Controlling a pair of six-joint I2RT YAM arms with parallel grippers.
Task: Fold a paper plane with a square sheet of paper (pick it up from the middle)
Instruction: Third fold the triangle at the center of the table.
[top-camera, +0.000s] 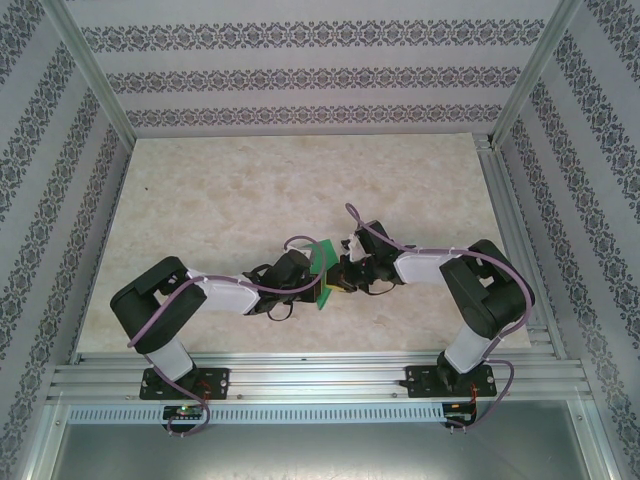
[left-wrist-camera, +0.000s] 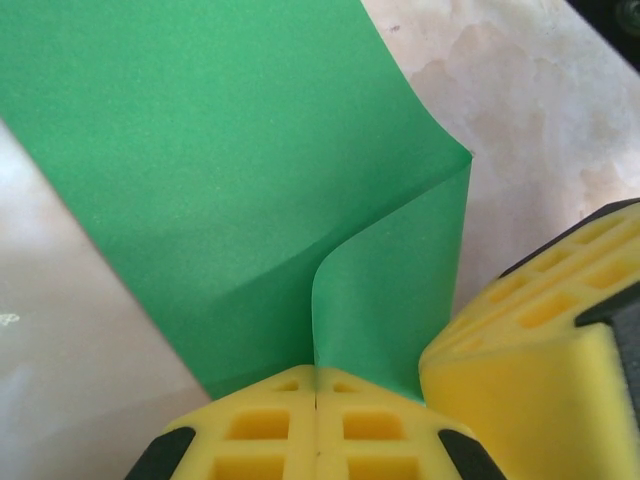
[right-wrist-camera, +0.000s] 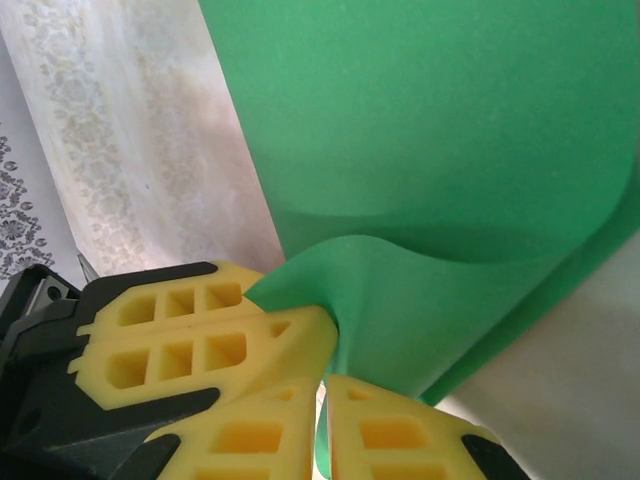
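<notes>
**green sheet pinched from both sides, mid-worktop**

you have the square sheet of paper (top-camera: 323, 256) caught between both arms, near the middle of the worktop (top-camera: 250, 190). it lies mostly flat there, with one arm on each side.

in the left wrist view your left fingers (left-wrist-camera: 280, 425) are pressed pad to pad. a curled flap of the sheet (left-wrist-camera: 220, 180) runs down into the seam between them. the rest fans away from the pads.

in the right wrist view your right fingers (right-wrist-camera: 390, 435) are almost closed, with a thin strip of green (right-wrist-camera: 430, 140) held in the narrow gap. the sheet bulges up above them, and the left fingers (right-wrist-camera: 190, 340) sit just beside, touching the same fold.

you cannot tell whether the near edge touches the worktop.
</notes>
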